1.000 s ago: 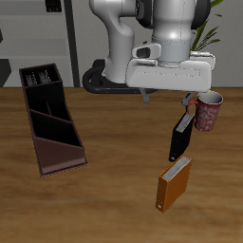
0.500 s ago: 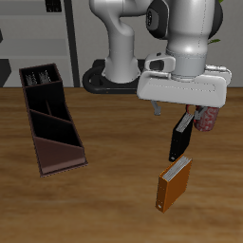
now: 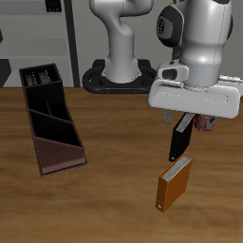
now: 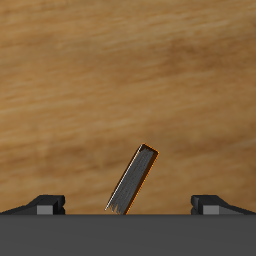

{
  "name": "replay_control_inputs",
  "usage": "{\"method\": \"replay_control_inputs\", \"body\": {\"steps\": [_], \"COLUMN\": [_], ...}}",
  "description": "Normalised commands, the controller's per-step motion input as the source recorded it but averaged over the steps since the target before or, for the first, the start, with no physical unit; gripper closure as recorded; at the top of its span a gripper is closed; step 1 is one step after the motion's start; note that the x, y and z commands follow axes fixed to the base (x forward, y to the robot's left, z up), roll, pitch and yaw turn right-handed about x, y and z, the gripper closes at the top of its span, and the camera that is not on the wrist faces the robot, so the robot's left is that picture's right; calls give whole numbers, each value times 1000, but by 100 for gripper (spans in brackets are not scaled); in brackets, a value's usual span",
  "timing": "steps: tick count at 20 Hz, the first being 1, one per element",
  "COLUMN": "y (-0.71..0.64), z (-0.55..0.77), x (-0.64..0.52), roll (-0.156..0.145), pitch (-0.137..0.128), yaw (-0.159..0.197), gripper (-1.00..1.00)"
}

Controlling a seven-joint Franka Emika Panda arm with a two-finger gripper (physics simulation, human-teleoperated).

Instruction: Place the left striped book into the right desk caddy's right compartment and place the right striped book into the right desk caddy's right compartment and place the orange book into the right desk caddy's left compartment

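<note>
Claw point(image 3: 186, 121) apparently open above orange book point(image 3: 174, 183); wrist misses it.

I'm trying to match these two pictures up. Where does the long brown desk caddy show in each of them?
Exterior view: the desk caddy lies on the table well away from the arm and the books, running from the back toward the front edge.
Wrist view: the desk caddy is not in it; only wood and one thin slanted book show.
Shared landmark: the wooden table, which also fills the wrist view.
</note>
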Motion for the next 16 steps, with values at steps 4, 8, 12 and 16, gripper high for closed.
{"method": "replay_control_inputs", "body": {"steps": [4, 8, 12, 16], "y": [-55, -168, -199, -115], "z": [-132, -275, -184, -235], "x": [20, 143, 209, 127], "roll": [-25, -10, 20, -13], "pitch": [-17, 35, 63, 43], "yaw": [-42, -56, -81, -8], "gripper": [-100, -100, -100, -100]}}
